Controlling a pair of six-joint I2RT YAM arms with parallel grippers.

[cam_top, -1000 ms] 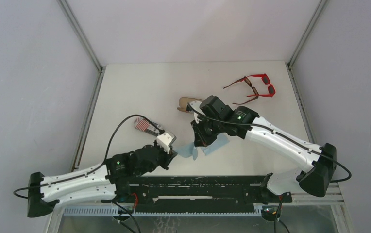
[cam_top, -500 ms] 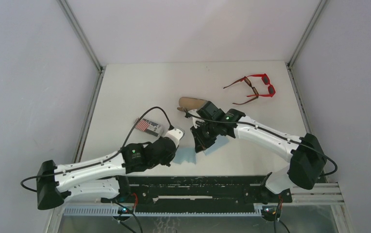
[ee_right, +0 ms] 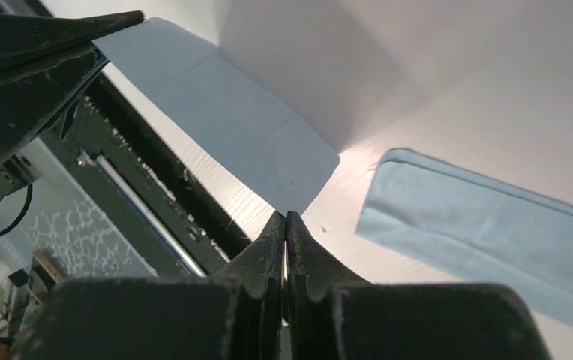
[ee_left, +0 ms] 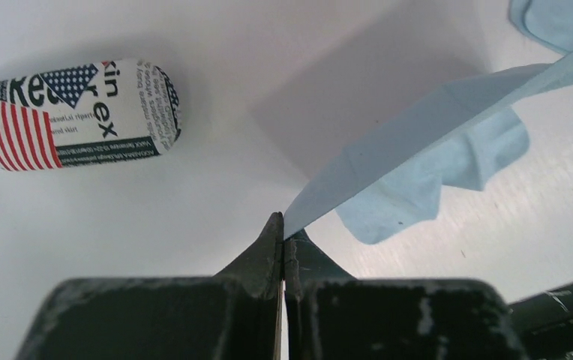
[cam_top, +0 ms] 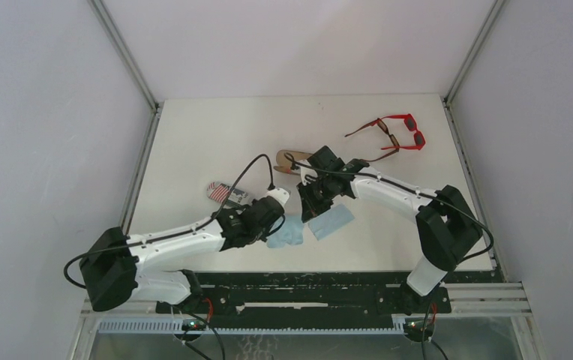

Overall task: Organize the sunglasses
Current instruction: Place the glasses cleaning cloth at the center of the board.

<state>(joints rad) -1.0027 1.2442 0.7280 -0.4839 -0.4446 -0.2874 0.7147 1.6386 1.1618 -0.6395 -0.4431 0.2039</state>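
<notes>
Bright even light is washing the white table (cam_top: 216,135); soft shadows are falling behind the lifted cloth (ee_left: 418,127); glare is blooming in right wrist view.

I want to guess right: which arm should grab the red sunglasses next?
Probably right. The red sunglasses lie on its side, nearer the right end effector than the left end effector, though both pinch the blue cloth.
</notes>
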